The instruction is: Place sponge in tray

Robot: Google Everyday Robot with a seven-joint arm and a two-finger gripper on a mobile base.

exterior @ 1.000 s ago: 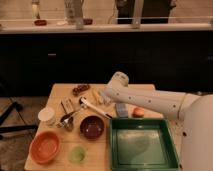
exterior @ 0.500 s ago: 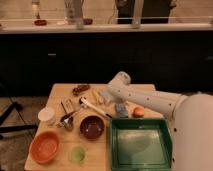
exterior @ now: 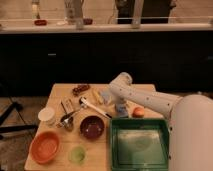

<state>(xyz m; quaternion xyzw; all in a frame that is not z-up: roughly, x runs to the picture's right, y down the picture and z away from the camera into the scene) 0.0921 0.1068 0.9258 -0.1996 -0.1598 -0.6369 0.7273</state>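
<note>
The sponge [exterior: 104, 95], a small blue-grey block, lies on the wooden table just left of my arm's wrist. The dark green tray [exterior: 114, 147] sits at the table's front right with a shiny bare bottom. My white arm reaches in from the right, bends at its elbow [exterior: 122, 80] and points down. The gripper [exterior: 120, 107] hangs low over the table between the sponge and the tray's far left corner. It is open, with nothing seen between its fingers.
A dark maroon bowl [exterior: 92, 126] stands left of the tray, and an orange fruit [exterior: 138, 111] lies behind it. An orange bowl [exterior: 45, 146], a small green cup [exterior: 76, 153], a white cup [exterior: 47, 116], a white-handled utensil [exterior: 93, 106] and a dark red item [exterior: 80, 90] crowd the left half.
The arm has moved a little lower and fills about as much of the right side as before. The gripper has come down slightly beside the sponge. The objects on the table have not moved.
</note>
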